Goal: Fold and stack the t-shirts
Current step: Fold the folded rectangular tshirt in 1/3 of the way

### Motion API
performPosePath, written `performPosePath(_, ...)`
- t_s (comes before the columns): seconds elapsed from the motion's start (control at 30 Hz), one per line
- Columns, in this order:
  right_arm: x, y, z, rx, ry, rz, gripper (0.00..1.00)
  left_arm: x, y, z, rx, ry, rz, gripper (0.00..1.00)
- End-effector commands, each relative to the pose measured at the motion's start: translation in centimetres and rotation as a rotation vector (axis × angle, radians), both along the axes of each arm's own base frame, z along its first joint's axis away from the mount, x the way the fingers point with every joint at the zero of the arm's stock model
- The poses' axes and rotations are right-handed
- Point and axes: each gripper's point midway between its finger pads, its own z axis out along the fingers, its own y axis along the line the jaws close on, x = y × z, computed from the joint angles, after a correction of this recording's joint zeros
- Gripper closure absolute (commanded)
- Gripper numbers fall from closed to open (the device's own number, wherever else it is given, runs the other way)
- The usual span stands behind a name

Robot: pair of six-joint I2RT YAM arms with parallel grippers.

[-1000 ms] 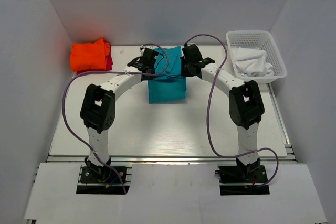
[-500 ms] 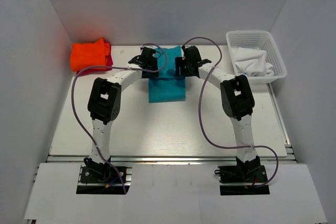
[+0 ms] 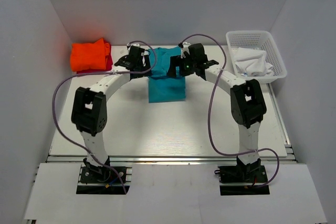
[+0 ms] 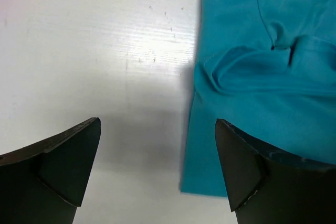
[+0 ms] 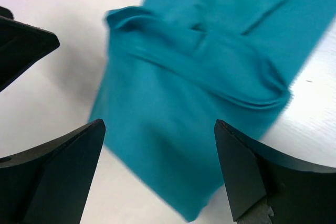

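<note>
The teal-blue t-shirt (image 3: pixel 167 86) lies folded on the table's far middle, with a loose rumpled fold (image 4: pixel 247 69) across its far part. The bright orange t-shirt (image 3: pixel 90 55) sits folded at the far left on top of the red one (image 3: pixel 109 64), of which only an edge shows. My left gripper (image 3: pixel 140 65) hangs open over the teal shirt's left edge (image 4: pixel 157 124), nothing between its fingers. My right gripper (image 3: pixel 178 66) is open above the teal cloth (image 5: pixel 159 124), holding nothing.
A white mesh basket (image 3: pixel 273 43) at the far right holds a crumpled white cloth (image 3: pixel 252 62). White walls close in the table at the back and sides. Purple cables loop off both arms.
Both grippers have opened and let go of the teal shirt, which now lies flat. The left arm's elbow has swung out to the left.
</note>
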Motion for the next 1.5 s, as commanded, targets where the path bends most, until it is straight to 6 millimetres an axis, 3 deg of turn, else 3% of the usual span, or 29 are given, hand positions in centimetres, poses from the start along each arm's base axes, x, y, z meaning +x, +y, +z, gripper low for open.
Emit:
performPosePath(0.0, -3.2, 3.2, 3.7, 0.111, -0.055, 0.189, 0.10, -2.8, 1.3, 5.0, -0.054, -0.078, 0.046, 0.00)
performPosePath(0.1, -4.9, 4.6, 1.7, 0.121, -0.002, 0.251, 0.10, -5.9, 2.3, 3.7, -0.062, -0.043, 0.068, 0.00)
performPosePath(0.17, -5.2, 5.9, 2.2, 0.142, -0.008, 0.292, 0.10, -8.0, 3.3, 2.9, -0.059, -0.034, 0.090, 0.00)
performPosePath(0.23, -5.4, 7.3, 0.7, 0.148, 0.027, 0.323, 0.10, -9.7, 3.6, 1.8, -0.071, 0.009, 0.109, 0.00)
performPosePath(0.43, -2.1, 9.3, -1.7, 0.137, 0.016, 0.267, 0.10, -14.0, 3.2, -2.1, -0.124, 0.162, 0.090, 0.00)
performPosePath(0.47, -1.1, 9.7, -3.2, 0.120, 0.020, 0.240, 0.10, -14.4, 3.3, -2.3, -0.122, 0.180, 0.099, 0.00)
performPosePath(0.53, 0.7, 10.4, -1.6, 0.135, -0.017, 0.213, 0.10, -15.1, 3.5, -2.8, -0.118, 0.205, 0.109, 0.00)
performPosePath(0.57, 1.7, 10.6, -2.5, 0.132, -0.028, 0.187, 0.10, -15.1, 3.5, -2.5, -0.122, 0.196, 0.109, 0.00)
performPosePath(0.67, 3.5, 10.6, -2.2, 0.153, -0.066, 0.117, 0.10, -15.7, 2.8, -2.6, -0.153, 0.184, 0.077, 0.00)
performPosePath(0.7, 4.2, 11.1, -1.1, 0.190, -0.108, 0.102, 0.10, -16.2, 2.8, -3.3, -0.149, 0.200, 0.066, 0.00)
performPosePath(0.77, 5.5, 10.7, -1.1, 0.194, -0.138, 0.050, 0.10, -16.3, 2.6, -3.0, -0.166, 0.192, 0.056, 0.00)
performPosePath(0.8, 6.1, 10.7, -0.1, 0.206, -0.166, 0.039, 0.10, -16.6, 2.7, -3.2, -0.165, 0.194, 0.056, 0.00)
performPosePath(0.83, 6.6, 10.6, -0.9, 0.198, -0.157, 0.009, 0.10, -16.6, 2.7, -3.2, -0.165, 0.194, 0.056, 0.00)
performPosePath(0.9, 7.8, 10.4, -0.4, 0.201, -0.188, -0.030, 0.10, -16.7, 2.6, -3.2, -0.166, 0.198, 0.043, 0.00)
performPosePath(0.93, 8.0, 10.5, -2.6, 0.187, -0.156, -0.044, 0.10, -16.7, 2.6, -3.2, -0.160, 0.198, 0.036, 0.00)
performPosePath(1.03, 9.9, 10.6, -1.8, 0.203, -0.186, -0.079, 0.10, -16.9, 2.2, -3.8, -0.174, 0.217, 0.023, 0.00)
performPosePath(1.1, 10.3, 10.5, -2.8, 0.198, -0.171, -0.088, 0.10, -16.9, 1.9, -3.2, -0.168, 0.215, 0.006, 0.00)
performPosePath(1.17, 10.3, 10.4, -1.9, 0.214, -0.164, -0.078, 0.10, -16.9, 1.9, -3.2, -0.161, 0.214, -0.002, 0.00)
performPosePath(1.2, 10.4, 10.2, 0.2, 0.232, -0.192, -0.068, 0.10, -16.7, 1.9, -3.1, -0.165, 0.206, -0.003, 0.00)
performPosePath(1.27, 10.3, 9.7, 0.8, 0.203, -0.225, -0.054, 0.10, -16.2, 1.6, -2.4, -0.168, 0.181, -0.034, 0.00)
performPosePath(1.3, 10.5, 9.1, 4.1, 0.210, -0.278, -0.068, 0.10, -16.2, 1.6, -2.4, -0.168, 0.181, -0.034, 0.00)
performPosePath(1.37, 10.9, 7.8, 5.5, 0.154, -0.331, -0.091, 0.10, -15.4, 0.8, -2.0, -0.188, 0.160, -0.066, 0.00)
performPosePath(1.43, 10.4, 6.4, 10.3, 0.165, -0.397, -0.118, 0.10, -14.8, 0.3, -1.8, -0.197, 0.145, -0.087, 0.00)
performPosePath(1.47, 10.0, 5.3, 8.8, 0.127, -0.360, -0.153, 0.10, -14.9, 0.0, -2.3, -0.191, 0.160, -0.094, 0.00)
